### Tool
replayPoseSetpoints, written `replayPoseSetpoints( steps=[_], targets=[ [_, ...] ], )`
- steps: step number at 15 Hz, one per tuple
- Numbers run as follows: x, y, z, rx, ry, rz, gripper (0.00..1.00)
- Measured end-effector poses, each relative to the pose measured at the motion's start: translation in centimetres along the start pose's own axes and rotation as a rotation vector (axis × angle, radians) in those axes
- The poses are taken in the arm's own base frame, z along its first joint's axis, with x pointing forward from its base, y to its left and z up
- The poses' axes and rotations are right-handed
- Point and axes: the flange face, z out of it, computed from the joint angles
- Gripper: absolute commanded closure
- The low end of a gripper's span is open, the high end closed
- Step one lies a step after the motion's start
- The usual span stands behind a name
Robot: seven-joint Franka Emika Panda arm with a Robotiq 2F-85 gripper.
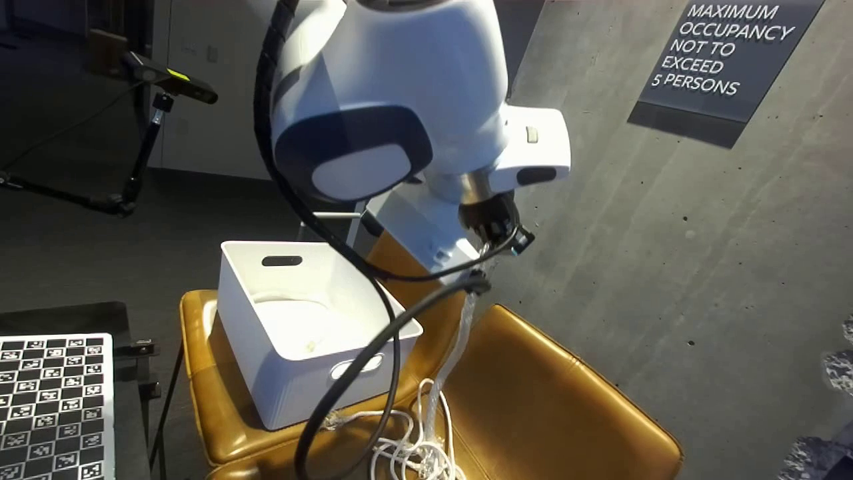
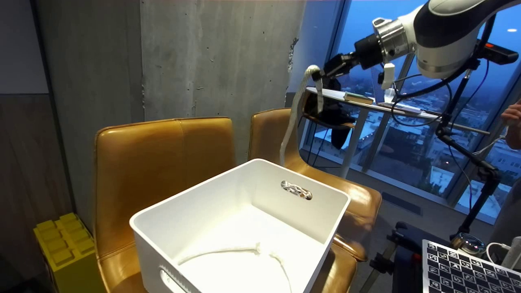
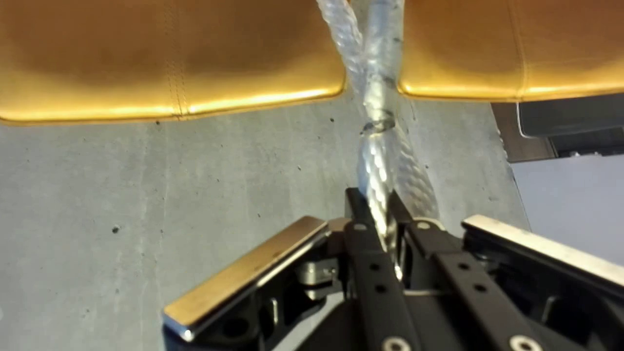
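Fingers (image 3: 360,239) nearly together; gripping rope (image 3: 378,170) (white)

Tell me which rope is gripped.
The rope pinched in the gripper; other rope pieces lie in the white bin, and thin white cord lies tangled below.

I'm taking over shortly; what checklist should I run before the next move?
1. Gripper closed on the rope: ok.
2. Rope hanging free: not ok; lower down it runs into a white heap.
3. Box standing upright on a chair: ok.
4. Nobody in view: not ok; a hand shows at the edge of an exterior view.
5. Black cable clear of the rope: cannot tell from these angles.
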Motion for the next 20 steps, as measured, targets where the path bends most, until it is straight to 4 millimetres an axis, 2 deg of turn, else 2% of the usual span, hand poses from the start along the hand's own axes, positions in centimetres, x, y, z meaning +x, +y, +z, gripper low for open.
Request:
replayPoseSetpoints(
  steps=[7,9,11,13,14,20],
  targets=[
    [12.2,-10.6,-8.7,0.113,0.174,-0.027,0.97],
    [14.7,-13.7,-11.3,0.143,0.2,-0.043,0.97],
    [16.1,-16.6,-13.1,0.169,0.209,-0.06,0.97],
    [16.0,-18.7,-13.3,0.187,0.18,-0.066,0.97],
    [15.4,-19.1,-12.6,0.191,0.13,-0.059,0.97],
    [8.7,-18.7,-5.6,0.191,-0.257,-0.008,0.97]
  ],
)
